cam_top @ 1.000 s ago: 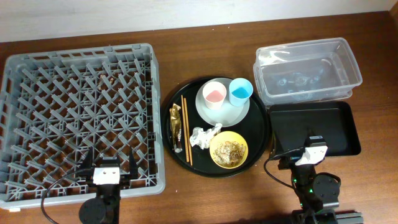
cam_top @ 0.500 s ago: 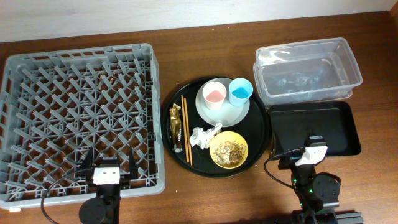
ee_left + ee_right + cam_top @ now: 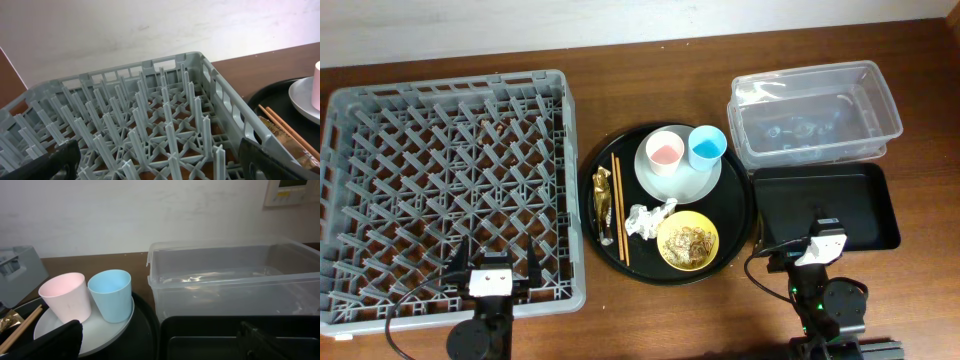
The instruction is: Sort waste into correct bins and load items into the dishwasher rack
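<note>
Left gripper (image 3: 157,156): fingers wide, empty, over near edge of rack (image 3: 571,180).
Right gripper (image 3: 160,339): fingers wide, empty, at near edge of flat black tray (image 3: 825,200).

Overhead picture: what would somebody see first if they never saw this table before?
The big grey dishwasher rack fills the left side of the view. In the middle, a round black tray carries the bright colours: a pink cup and a light-blue cup side by side on a white plate, with a yellow bowl of brownish food scraps nearer the robot.
</note>
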You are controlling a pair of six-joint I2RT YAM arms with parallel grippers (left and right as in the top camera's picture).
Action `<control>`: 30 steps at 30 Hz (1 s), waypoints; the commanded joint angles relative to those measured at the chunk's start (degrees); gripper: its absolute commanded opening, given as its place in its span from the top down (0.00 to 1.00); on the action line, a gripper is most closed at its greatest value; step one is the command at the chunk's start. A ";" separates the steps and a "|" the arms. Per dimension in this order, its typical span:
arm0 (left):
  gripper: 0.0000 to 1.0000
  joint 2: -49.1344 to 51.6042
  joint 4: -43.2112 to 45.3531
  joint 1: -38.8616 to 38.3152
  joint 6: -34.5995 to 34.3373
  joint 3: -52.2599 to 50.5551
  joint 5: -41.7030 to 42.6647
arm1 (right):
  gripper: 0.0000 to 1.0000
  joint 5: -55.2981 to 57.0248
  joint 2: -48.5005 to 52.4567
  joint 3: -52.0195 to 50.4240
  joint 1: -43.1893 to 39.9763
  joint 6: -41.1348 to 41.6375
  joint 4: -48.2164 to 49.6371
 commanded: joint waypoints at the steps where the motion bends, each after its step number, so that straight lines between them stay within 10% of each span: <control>1: 0.01 -0.39 2.99 -0.22 -0.70 0.02 6.36 | 0.01 -0.74 -0.37 -0.31 0.28 0.22 -0.04; 8: 0.01 6.12 -7.48 -0.22 -5.97 19.15 9.33 | 0.01 -0.74 -0.37 -0.31 0.28 0.22 -0.04; 15: 0.01 47.06 -42.42 -0.22 -5.97 62.40 25.77 | 0.01 -0.74 -0.37 -0.31 0.28 0.24 -0.04; 19: 0.01 62.77 -44.48 -0.22 -6.27 68.74 44.26 | 0.01 -0.74 -0.37 -0.31 0.28 0.24 -0.04; 20: 0.08 66.07 -45.13 -0.24 -6.84 68.74 48.68 | 0.01 -0.74 -0.37 -0.31 0.28 0.22 -0.04; 22: 0.90 69.59 -45.72 -1.16 -10.25 68.74 48.15 | 0.01 -0.74 -0.37 -0.31 0.28 0.22 -0.04; 30: 0.84 79.95 -39.43 -27.58 -30.29 68.74 7.17 | 0.01 -0.74 -0.37 -0.31 0.28 0.22 -0.04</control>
